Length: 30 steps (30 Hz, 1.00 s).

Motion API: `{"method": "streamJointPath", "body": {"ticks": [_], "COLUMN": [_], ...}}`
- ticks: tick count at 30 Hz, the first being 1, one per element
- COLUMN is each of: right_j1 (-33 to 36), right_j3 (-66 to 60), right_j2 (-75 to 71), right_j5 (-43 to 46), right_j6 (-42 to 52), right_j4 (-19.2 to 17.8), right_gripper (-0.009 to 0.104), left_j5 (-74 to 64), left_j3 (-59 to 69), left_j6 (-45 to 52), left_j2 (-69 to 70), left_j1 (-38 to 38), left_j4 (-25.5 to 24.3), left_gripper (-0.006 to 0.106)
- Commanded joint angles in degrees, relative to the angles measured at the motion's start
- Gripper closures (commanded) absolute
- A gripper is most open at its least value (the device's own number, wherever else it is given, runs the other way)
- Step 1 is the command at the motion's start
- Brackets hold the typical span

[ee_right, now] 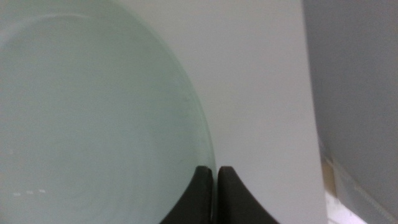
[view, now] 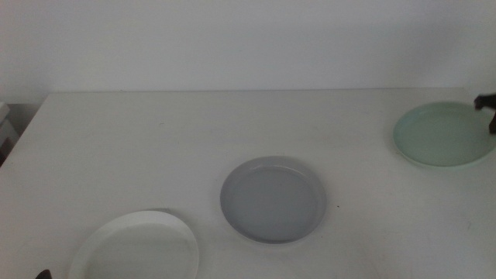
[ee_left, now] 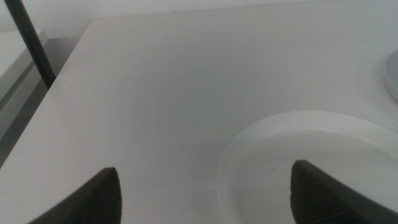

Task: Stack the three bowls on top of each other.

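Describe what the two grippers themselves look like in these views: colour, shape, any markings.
The left gripper shows two dark, nearly black jaws with broad, rounded tips. The right gripper has the same dark matte jaws, tapering to narrow tips. In the middle view it appears only as a small dark shape at the right edge. No markings or cables are visible.

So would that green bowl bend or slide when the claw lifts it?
The green bowl looks rigid, so it probably won't bend. Its smooth, glossy surface may be slippery in the right gripper, shut at its rim. Shallow and flat-bottomed, it should slide, not roll.
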<state>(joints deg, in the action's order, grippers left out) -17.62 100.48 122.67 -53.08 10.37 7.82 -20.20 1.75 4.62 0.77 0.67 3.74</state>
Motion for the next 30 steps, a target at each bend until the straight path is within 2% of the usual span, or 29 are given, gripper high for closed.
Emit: {"method": "streamJointPath", "body": {"ticks": [1,7,9,15,21,26,30], "right_j1": [-0.27,3.39,6.11,17.15,30.73,36.50,36.98], "right_j3": [0.36,-15.42,-18.81,-22.44,-22.44,-22.44,-22.44], "right_j2": [-8.14,-21.65,-24.98,-28.67,-26.44,-21.67,-18.00], "right_j5": [0.62,10.71,11.76,10.56,12.97,15.39,16.43], "right_j6": [0.93,3.23,3.56,1.51,-0.46,-1.75,-1.75], "right_j4": [2.69,10.31,11.53,13.73,13.92,13.92,14.51], "right_gripper": [0.096,0.096,0.096,0.096,0.096,0.096,0.096], "left_j5": [4.08,4.08,4.08,4.08,4.08,4.08,4.08], "left_j3": [-0.24,-0.24,-0.24,-0.24,-0.24,-0.24,-0.24], "left_j6": [-0.89,-0.89,-0.89,-0.89,-0.89,-0.89,-0.89], "left_j2": [0.69,0.69,0.69,0.69,0.69,0.69,0.69], "left_j1": [-0.02,-0.02,-0.02,-0.02,-0.02,-0.02,-0.02], "left_j4": [0.46,0.46,0.46,0.46,0.46,0.46,0.46], "left_gripper": [0.007,0.007,0.007,0.007,0.007,0.007,0.007]}}
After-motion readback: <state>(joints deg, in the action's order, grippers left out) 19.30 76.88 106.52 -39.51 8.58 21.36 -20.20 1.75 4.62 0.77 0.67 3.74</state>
